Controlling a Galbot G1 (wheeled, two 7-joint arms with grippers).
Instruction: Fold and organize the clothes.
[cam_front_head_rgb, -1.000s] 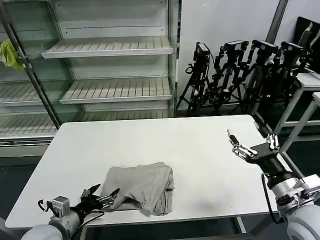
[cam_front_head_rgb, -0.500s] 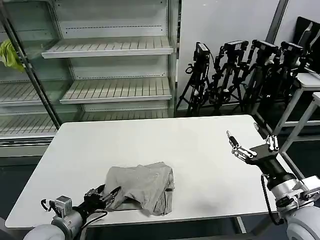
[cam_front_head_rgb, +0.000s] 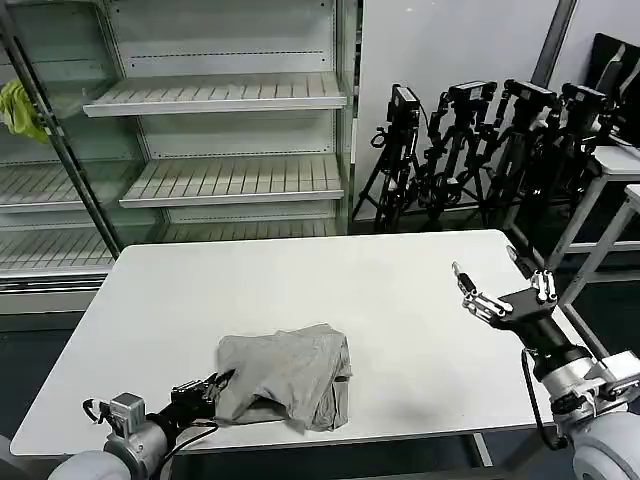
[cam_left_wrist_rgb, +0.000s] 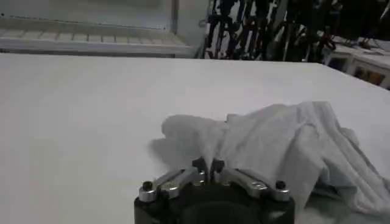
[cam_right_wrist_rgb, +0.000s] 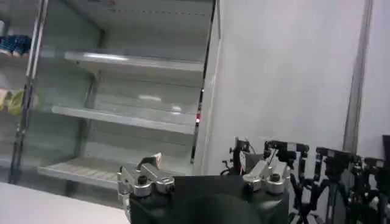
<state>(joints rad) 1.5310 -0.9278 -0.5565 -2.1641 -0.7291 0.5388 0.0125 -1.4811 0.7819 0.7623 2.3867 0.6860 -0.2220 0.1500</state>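
The clothes (cam_front_head_rgb: 288, 372) are a light grey garment lying in a loose, partly folded heap near the front edge of the white table (cam_front_head_rgb: 300, 275). My left gripper (cam_front_head_rgb: 212, 386) sits low at the heap's left edge, shut on a pinch of the grey fabric. In the left wrist view the left gripper (cam_left_wrist_rgb: 207, 164) has its jaws pressed together at the fabric's near edge, and the clothes (cam_left_wrist_rgb: 286, 137) rise behind them. My right gripper (cam_front_head_rgb: 497, 282) hangs open above the table's right side, well away from the clothes. The right gripper (cam_right_wrist_rgb: 210, 163) holds nothing and faces the shelves.
Empty refrigerated shelves (cam_front_head_rgb: 215, 95) stand behind the table, with a yellow-green rag (cam_front_head_rgb: 18, 108) hanging at their far left. Several black tripods (cam_front_head_rgb: 480, 140) cluster at the back right. Another white table (cam_front_head_rgb: 620, 160) stands to the right.
My left gripper's fingers were apart beside the heap a second ago. They have moved in and shut on the fabric's edge, nudging it slightly right. The right arm has not moved.
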